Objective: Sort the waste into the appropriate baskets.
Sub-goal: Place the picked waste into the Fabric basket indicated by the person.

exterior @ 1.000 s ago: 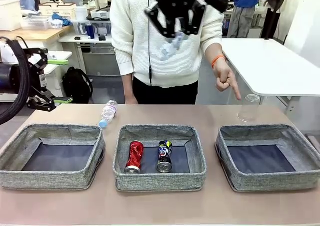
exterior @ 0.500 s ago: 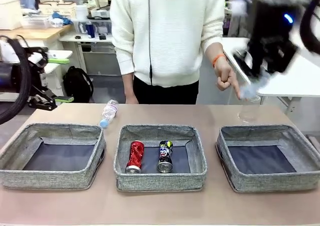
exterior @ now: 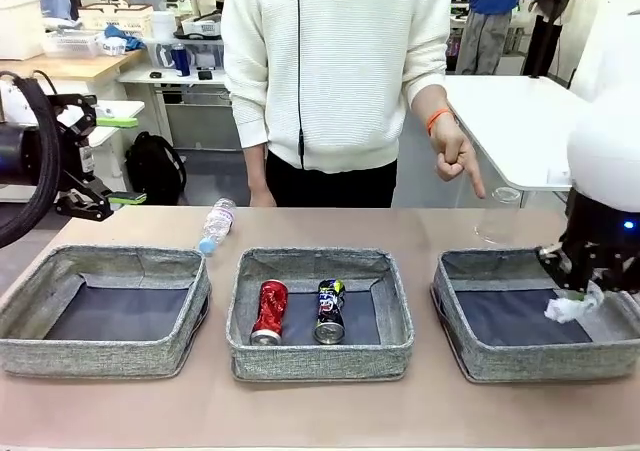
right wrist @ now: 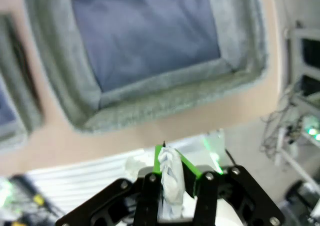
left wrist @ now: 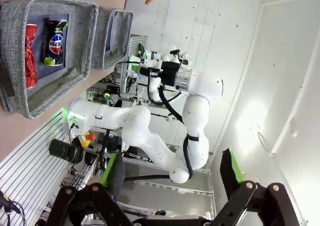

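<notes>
Grey woven fabric: three alike shallow rectangular baskets stand in a row on the tan table (exterior: 320, 416).

Progress:
- In the middle basket (exterior: 320, 361), a red drink can (exterior: 269, 312) and a dark multicoloured drink can (exterior: 329, 311) lie side by side on the dark bottom. I judge both as sorted.
- The left basket (exterior: 100, 359) shows a bare dark bottom.
- The right basket (exterior: 520, 363) has nothing lying in it. A small white paper wad (exterior: 566, 308) hangs over its right end, pinched in the right gripper (exterior: 575, 296) and not yet released.
- A clear plastic bottle with pinkish label (exterior: 215, 226) lies on the table behind the gap between the left and middle baskets.
- A clear plastic cup (exterior: 497, 216) stands upright on the table just behind the right basket.
- By my reckoning two of five are placed, a third is at the drop, and two are left.

Pose:
- The right arm enters from the right edge with its gripper pointing down into the right basket. In the right wrist view the fingers are narrow, the green pads clamp the wad, and the basket's dark floor lies ahead.
- The left arm sits at the left edge, well apart from the baskets. In the left wrist view the left gripper (left wrist: 170, 166) has its fingers spread wide with nothing between them.
- The person's hand (exterior: 450, 153) points one finger down toward the cup.
</notes>
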`<state>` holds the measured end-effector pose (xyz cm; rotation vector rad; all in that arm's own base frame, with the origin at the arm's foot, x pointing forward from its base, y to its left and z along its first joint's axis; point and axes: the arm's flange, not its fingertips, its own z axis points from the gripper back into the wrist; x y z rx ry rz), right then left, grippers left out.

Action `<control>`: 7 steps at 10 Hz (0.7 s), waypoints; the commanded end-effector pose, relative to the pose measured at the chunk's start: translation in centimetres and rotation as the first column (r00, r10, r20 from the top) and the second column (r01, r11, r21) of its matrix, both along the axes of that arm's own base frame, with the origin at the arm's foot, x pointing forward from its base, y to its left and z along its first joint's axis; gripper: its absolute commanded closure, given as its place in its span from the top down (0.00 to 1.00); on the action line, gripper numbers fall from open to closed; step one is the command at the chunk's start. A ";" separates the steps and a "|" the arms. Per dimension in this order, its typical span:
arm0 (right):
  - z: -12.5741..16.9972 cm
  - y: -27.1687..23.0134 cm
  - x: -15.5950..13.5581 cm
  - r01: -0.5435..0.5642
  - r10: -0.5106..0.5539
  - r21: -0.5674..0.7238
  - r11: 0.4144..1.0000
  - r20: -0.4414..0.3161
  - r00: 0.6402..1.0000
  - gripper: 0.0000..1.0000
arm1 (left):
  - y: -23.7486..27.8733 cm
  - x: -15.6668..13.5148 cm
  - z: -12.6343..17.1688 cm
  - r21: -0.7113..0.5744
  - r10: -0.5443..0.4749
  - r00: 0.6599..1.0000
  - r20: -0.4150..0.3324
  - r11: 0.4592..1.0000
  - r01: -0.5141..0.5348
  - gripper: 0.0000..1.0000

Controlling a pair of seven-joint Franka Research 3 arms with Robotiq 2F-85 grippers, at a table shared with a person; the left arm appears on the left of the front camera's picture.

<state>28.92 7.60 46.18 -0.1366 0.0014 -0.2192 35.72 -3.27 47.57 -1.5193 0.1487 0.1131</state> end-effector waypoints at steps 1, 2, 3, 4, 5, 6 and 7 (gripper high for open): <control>-1.3 -0.6 0.5 0.132 -0.132 0.006 0.991 0.086 0.988 0.07 | -0.2 -0.1 0.3 -0.022 0.002 1.000 0.002 1.000 -0.002 1.00; -1.6 -1.0 0.6 0.154 -0.155 0.018 0.988 0.101 0.983 0.07 | -0.2 -0.1 0.3 -0.022 0.002 1.000 0.002 1.000 -0.002 1.00; -1.7 -1.2 0.8 0.176 -0.177 0.016 0.984 0.114 0.978 0.07 | -0.2 -0.1 0.3 -0.022 0.002 1.000 0.002 1.000 -0.002 1.00; -1.6 -1.3 1.0 0.196 -0.197 0.020 0.980 0.133 0.971 0.07 | -0.2 -0.1 0.3 -0.022 0.002 1.000 0.002 1.000 -0.002 1.00; -1.6 -1.2 1.2 0.201 -0.203 0.029 0.979 0.146 0.968 0.07 | -0.2 -0.1 0.3 -0.022 0.002 1.000 0.002 1.000 -0.002 1.00; -1.5 -1.2 1.2 0.201 -0.204 0.033 0.979 0.148 0.968 0.07 | -0.2 -0.1 0.3 -0.022 0.002 1.000 0.002 1.000 -0.002 1.00; -1.5 -1.0 1.2 0.187 -0.191 0.040 0.981 0.154 0.969 0.66 | -0.2 -0.1 0.3 -0.022 0.002 1.000 0.002 1.000 -0.002 1.00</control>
